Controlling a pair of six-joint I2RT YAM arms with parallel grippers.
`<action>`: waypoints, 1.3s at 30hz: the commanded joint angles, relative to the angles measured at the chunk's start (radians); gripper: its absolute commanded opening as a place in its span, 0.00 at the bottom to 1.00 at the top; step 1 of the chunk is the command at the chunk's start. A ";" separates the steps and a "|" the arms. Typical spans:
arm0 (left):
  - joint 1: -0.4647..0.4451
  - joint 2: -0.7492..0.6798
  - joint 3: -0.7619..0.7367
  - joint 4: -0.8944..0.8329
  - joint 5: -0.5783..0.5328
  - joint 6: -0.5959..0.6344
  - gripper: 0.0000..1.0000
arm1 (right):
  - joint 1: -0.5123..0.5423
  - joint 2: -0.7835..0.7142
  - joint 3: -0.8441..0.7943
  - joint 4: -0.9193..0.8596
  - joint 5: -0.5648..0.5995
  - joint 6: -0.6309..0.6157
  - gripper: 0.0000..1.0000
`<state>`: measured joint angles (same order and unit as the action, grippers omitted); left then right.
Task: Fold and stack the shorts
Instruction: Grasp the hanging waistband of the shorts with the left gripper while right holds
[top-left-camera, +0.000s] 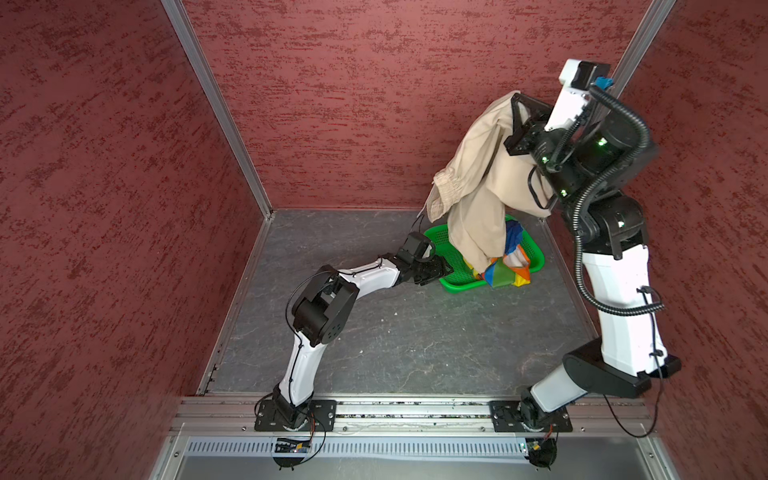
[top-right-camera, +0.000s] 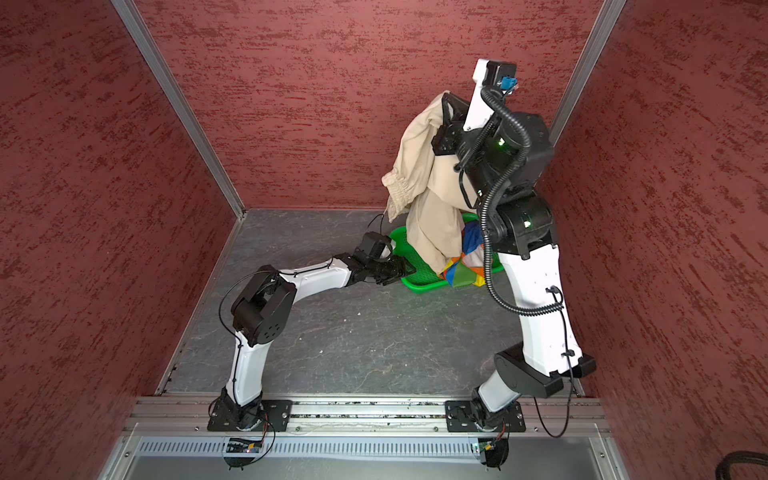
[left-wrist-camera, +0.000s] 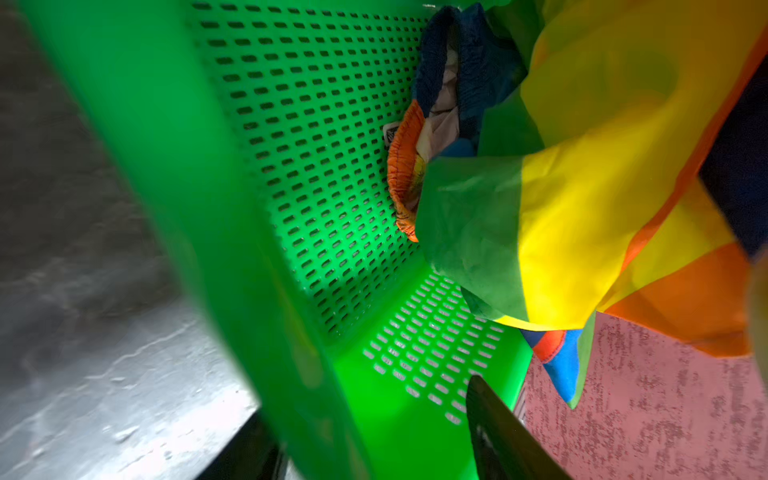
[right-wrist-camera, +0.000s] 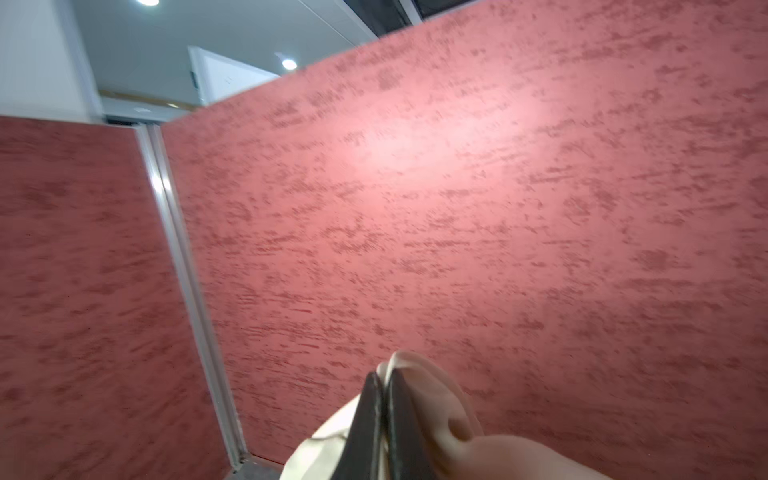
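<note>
Red textured walls (top-left-camera: 374, 104) close in a grey marbled counter (top-left-camera: 395, 332). The right arm (top-left-camera: 615, 291) reaches high toward the back corner, while the left arm (top-left-camera: 365, 274) lies low across the counter toward the basket. The beige shorts (top-left-camera: 473, 174) hang in the air from the right jaws, which the right wrist view shows pinched shut on a fold of the cloth. The gathered waistband droops to one side and the lowest leg end trails down to the basket; whether it hangs clear I cannot tell. The green perforated basket (top-left-camera: 461, 286) sits at the far right of the counter. The rainbow-striped shorts (top-left-camera: 509, 270) lie crumpled in it, spilling over its near rim. The left jaws stand part open astride the basket's wall, one finger inside and one outside, with no cloth between them. By the look of things the task is barely begun: one pair is lifted out, nothing is spread flat and no fold is made. Both folds and the stacking remain.
</note>
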<state>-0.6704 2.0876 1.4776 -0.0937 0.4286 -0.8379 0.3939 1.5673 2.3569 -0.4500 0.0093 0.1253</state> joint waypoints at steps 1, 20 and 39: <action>0.098 -0.125 -0.088 0.055 0.058 -0.039 0.66 | -0.002 -0.022 -0.067 0.165 -0.180 0.103 0.00; 0.328 -1.042 -0.423 -0.142 -0.118 0.147 0.99 | 0.041 0.099 -0.090 0.231 -0.379 0.313 0.00; 0.249 -0.827 -0.244 -0.028 -0.012 0.177 1.00 | 0.055 0.169 0.008 0.155 -0.385 0.345 0.00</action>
<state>-0.4461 1.2339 1.1843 -0.0944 0.4397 -0.6819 0.4419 1.7821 2.3188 -0.3210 -0.3702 0.4603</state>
